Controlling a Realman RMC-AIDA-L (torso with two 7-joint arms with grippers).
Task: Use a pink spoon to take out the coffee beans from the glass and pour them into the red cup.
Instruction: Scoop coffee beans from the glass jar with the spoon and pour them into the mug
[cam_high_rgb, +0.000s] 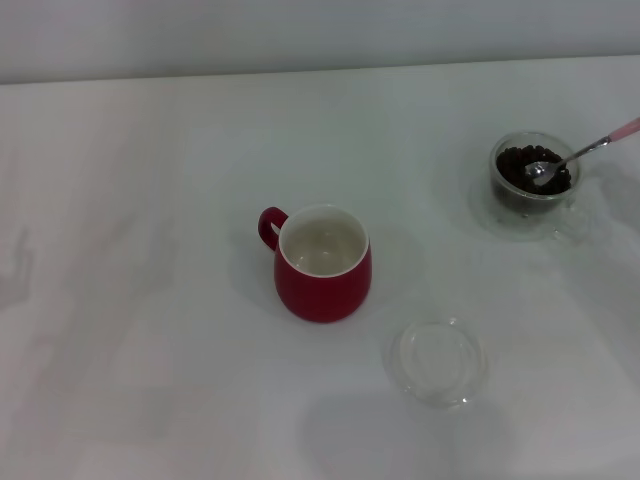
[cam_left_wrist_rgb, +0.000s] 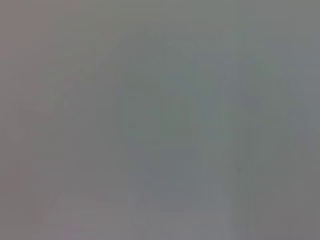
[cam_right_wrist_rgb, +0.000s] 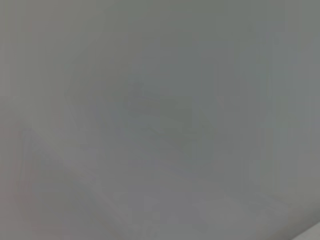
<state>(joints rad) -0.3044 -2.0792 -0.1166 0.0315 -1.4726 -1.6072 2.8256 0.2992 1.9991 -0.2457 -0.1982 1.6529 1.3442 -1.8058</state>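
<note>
Your spoon (cam_high_rgb: 585, 153) rests bowl-down on the beans (cam_high_rgb: 534, 168) in the glass (cam_high_rgb: 534, 172), right of the red cup (cam_high_rgb: 322, 263). Neither gripper shows, so their hold can't be told.

The pink spoon (cam_high_rgb: 585, 152) handle runs off the head view's right edge; both wrist views show only blur.

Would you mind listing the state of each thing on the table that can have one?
red cup: upright, empty, handle toward the robot's left.
glass: upright, holding coffee beans.
pink spoon: bowl resting in the glass on the beans, handle leaning out over the rim toward the robot's right, not held.
clear glass dish: flat on the table, empty.
Neither gripper is in view.
</note>
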